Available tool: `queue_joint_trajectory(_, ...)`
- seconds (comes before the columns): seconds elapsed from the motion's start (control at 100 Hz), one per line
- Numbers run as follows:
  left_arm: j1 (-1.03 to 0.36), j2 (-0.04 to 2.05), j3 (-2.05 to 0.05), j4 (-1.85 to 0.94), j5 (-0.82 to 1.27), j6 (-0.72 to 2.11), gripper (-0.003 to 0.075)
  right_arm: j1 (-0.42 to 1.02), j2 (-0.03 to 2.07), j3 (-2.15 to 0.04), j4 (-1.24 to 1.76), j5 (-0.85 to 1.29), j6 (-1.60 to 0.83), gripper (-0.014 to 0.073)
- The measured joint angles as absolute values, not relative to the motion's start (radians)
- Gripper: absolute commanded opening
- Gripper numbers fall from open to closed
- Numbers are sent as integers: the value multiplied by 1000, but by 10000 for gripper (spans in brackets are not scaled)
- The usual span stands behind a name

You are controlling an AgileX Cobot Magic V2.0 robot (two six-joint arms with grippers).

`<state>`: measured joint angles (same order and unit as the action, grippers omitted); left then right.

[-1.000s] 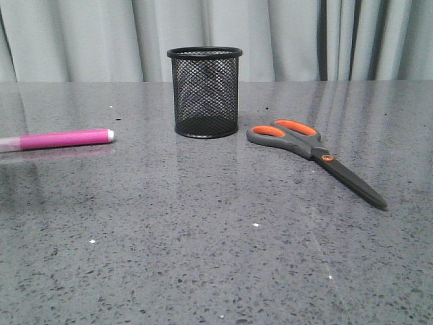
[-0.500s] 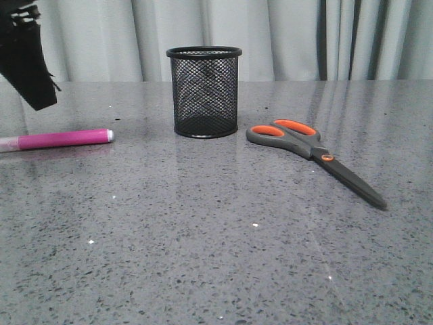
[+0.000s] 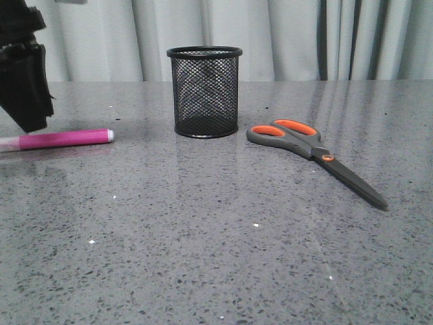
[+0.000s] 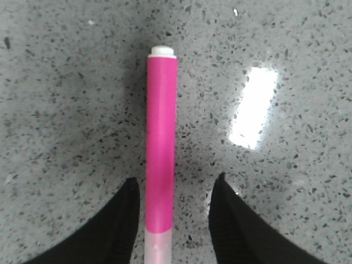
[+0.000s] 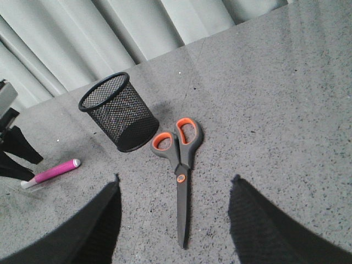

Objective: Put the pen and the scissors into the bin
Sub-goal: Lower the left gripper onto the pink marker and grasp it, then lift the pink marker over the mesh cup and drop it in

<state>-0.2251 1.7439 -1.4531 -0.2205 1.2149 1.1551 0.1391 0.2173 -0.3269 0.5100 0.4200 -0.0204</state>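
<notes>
Pen lying flat on the speckled grey counter, far to the left in the front view, well apart from the bin. Slim bright pink barrel, small white tip pointing toward the bin, translucent whitish cap end running out of the frame edge. Seen closely in the left wrist view: smooth, even pink, paling to a milky pink at the cap end between the fingers.

Left end effector spread open and straddling the pen's cap end, one dark finger on each side, neither clearly touching the barrel. Visible as a black mass just above the pen in the front view.

Bin standing upright near the counter's back, black wire mesh with solid rim and base, nothing visible through the mesh.

Scissors lying flat to the right of the bin, just beside it but apart. Closed dark grey blades pointing toward the camera and rightward, grey handles with orange inner loops nearest the bin, orange pivot dot.

Right end effector open, fingers wide apart, held above the counter with the scissors' blade tip between them in its own view.

Pale pleated curtain behind.
</notes>
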Motion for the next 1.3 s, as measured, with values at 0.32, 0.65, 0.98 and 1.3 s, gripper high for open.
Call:
queue_joint_trajectory(0.32, -225, 1802, -1453, -223, 1187, 1156, 281, 139, 217, -327, 510, 414, -20, 391)
queue_joint_trajectory(0.65, -225, 1833, -1462, -271, 1173, 1156, 117, 139, 217, -327, 510, 414, -20, 391)
queue_joint_trajectory(0.98, -231, 1782, -1460, -430, 1062, 1127, -22, 139, 217, -327, 510, 412, -20, 391)
queue_joint_trajectory(1.3, -181, 1580, -1460, -926, 715, 1150, -22, 139, 217, -327, 509, 414, -20, 391)
